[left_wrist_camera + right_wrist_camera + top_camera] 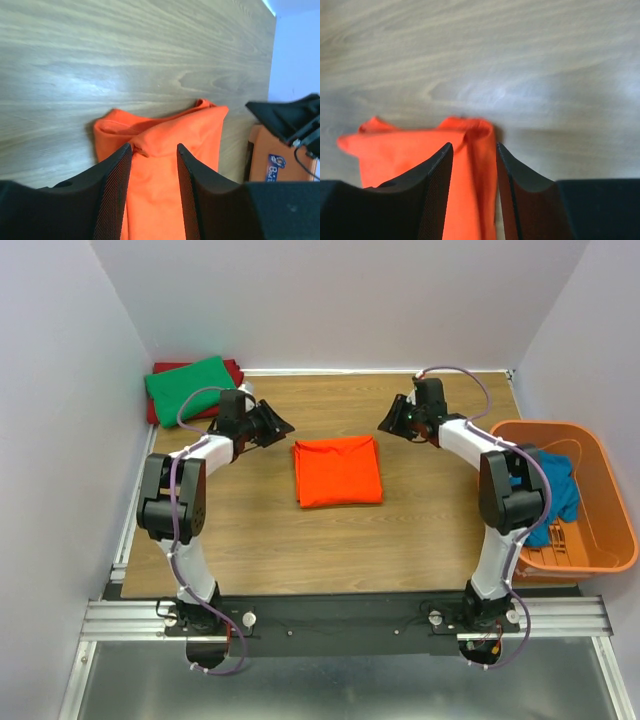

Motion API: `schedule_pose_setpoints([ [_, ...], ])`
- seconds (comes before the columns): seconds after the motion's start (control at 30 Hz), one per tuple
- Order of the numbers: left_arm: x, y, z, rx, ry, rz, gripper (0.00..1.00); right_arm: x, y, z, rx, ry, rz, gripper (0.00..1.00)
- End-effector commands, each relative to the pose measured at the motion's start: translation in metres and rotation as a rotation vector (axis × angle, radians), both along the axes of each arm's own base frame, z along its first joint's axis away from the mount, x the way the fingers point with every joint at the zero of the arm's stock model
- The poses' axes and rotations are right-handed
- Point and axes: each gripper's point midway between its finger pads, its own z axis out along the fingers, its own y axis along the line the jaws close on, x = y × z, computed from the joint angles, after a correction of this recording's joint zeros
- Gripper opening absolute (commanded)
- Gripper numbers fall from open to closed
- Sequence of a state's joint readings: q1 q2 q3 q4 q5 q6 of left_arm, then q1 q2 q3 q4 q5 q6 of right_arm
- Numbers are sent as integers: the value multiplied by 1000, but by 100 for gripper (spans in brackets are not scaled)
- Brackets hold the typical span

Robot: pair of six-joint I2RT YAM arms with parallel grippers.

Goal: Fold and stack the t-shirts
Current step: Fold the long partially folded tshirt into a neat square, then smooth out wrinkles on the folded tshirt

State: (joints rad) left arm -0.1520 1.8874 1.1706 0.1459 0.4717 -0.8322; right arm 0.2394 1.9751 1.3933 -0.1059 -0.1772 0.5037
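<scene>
The orange t-shirt lies folded into a neat, almost square pad in the middle of the wooden table, flat and with fairly straight edges. At the far left corner a folded green t-shirt sits on a dark red t-shirt, of which only a strip shows. A teal t-shirt is bunched in the orange basket on the right, partly behind the right arm.

From above, the left gripper and right gripper hang on either side of the orange shirt's far edge, clear of it, but their jaws are hard to read there. The wrist cameras settle it. Both pairs of fingers stand apart with nothing between them, and the orange cloth lies beyond on the table. Up close the shirt's far corners look rumpled and puckered, which the overhead view doesn't show. In both wrist views the fingers hide the rest of the shirt.
</scene>
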Motion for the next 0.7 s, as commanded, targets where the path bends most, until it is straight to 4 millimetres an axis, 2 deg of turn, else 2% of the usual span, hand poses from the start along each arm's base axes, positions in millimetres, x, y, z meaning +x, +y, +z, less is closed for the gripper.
schedule_pose_setpoints([
  [0.0,-1,11,37,63,-91,26,49,-29,25,28,58,-52,151,47],
  [0.07,-17,3,30,91,-76,17,48,-47,41,30,76,-58,215,47],
  [0.1,-23,2,36,102,-90,30,44,-56,51,30,101,-55,260,47],
  [0.13,-29,-2,34,102,-82,29,32,-64,66,31,112,-56,306,47],
  [0.2,-51,-17,23,107,-53,2,18,-74,83,27,125,-50,370,46],
  [0.23,-63,-24,12,102,-26,-13,7,-81,96,25,132,-47,403,46],
  [0.27,-72,-37,10,97,-24,-43,4,-84,102,22,141,-39,419,43],
  [0.3,-75,-44,7,90,-21,-57,1,-88,106,9,149,-3,429,41],
  [0.37,-80,-57,2,83,-15,-88,0,-85,112,4,164,-2,438,36],
  [0.4,-79,-60,-6,86,2,-100,0,-84,115,-3,165,11,444,35],
  [0.47,-71,-65,-4,85,-8,-108,0,-79,115,-8,157,10,445,33],
  [0.5,-67,-64,-12,102,4,-104,0,-72,116,-12,146,3,445,33],
  [0.57,-51,-64,-6,108,-13,-94,0,-65,118,-15,133,-6,448,33],
  [0.6,-45,-61,-16,112,7,-93,0,-56,120,-11,132,-26,445,33],
  [0.67,-28,-62,-18,105,8,-89,0,-48,121,-25,131,-3,436,32],
])
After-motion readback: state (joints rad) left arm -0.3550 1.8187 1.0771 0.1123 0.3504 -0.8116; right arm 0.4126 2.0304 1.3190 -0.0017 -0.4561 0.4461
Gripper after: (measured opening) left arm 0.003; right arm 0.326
